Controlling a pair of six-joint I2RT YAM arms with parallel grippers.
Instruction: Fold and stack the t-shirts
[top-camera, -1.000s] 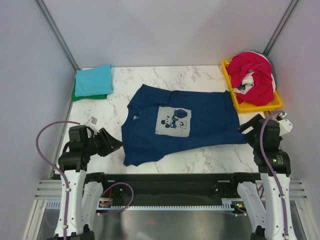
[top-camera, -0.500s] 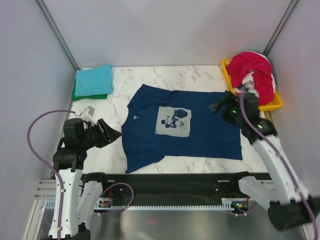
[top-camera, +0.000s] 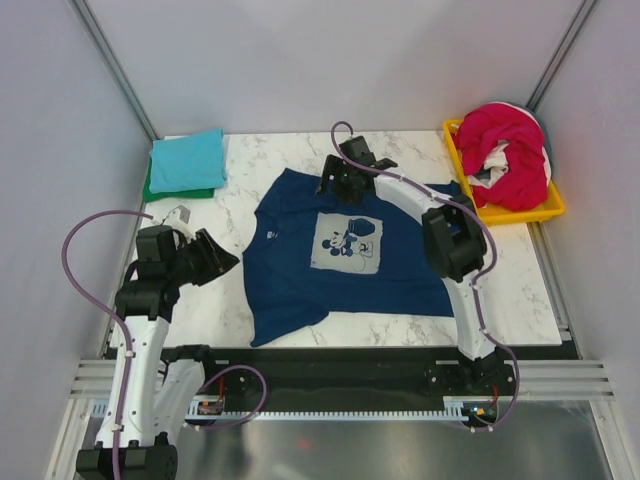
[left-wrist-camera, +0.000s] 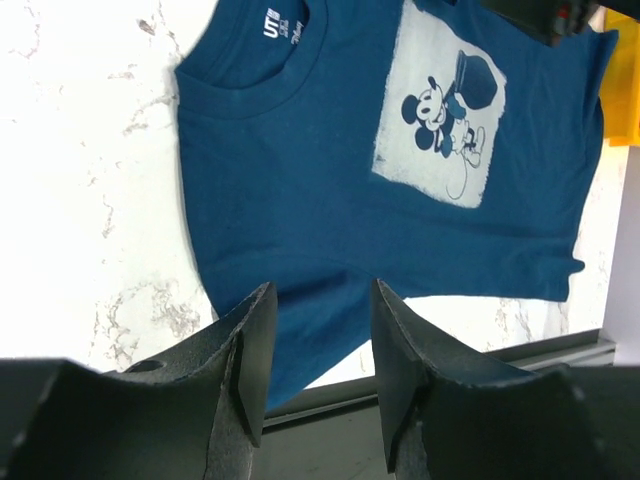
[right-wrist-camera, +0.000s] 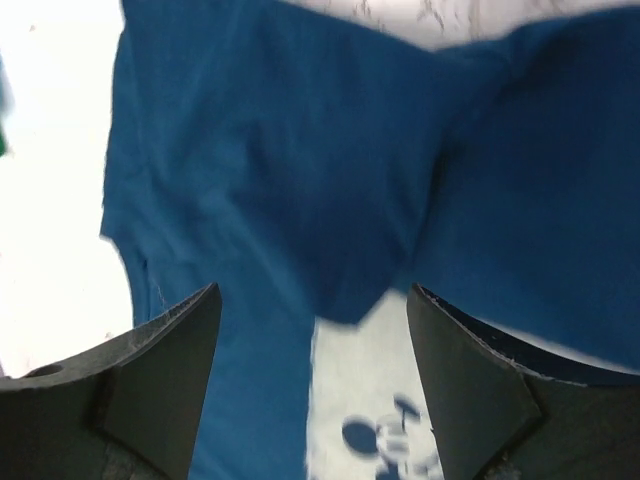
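Note:
A navy t-shirt (top-camera: 400, 255) with a pale chest print (top-camera: 347, 243) lies spread flat on the marble table; it also shows in the left wrist view (left-wrist-camera: 300, 190) and the right wrist view (right-wrist-camera: 250, 180). My right gripper (top-camera: 338, 185) is open and empty, stretched over the shirt's far edge above the print. My left gripper (top-camera: 228, 262) is open and empty, just left of the shirt's collar side. A folded teal tee (top-camera: 187, 159) lies on a green one (top-camera: 152, 189) at the far left. Magenta-red (top-camera: 512, 150) and white (top-camera: 497, 160) tees are heaped in the tray.
The yellow plastic tray (top-camera: 520, 212) stands at the far right corner. Grey walls close in the table on three sides. The black rail (top-camera: 330, 357) runs along the near edge. Bare marble (top-camera: 230, 190) lies left of the shirt.
My right arm has swung from the near right edge across the shirt to its far edge. The shirt's right side now lies flatter. My left gripper has barely moved.

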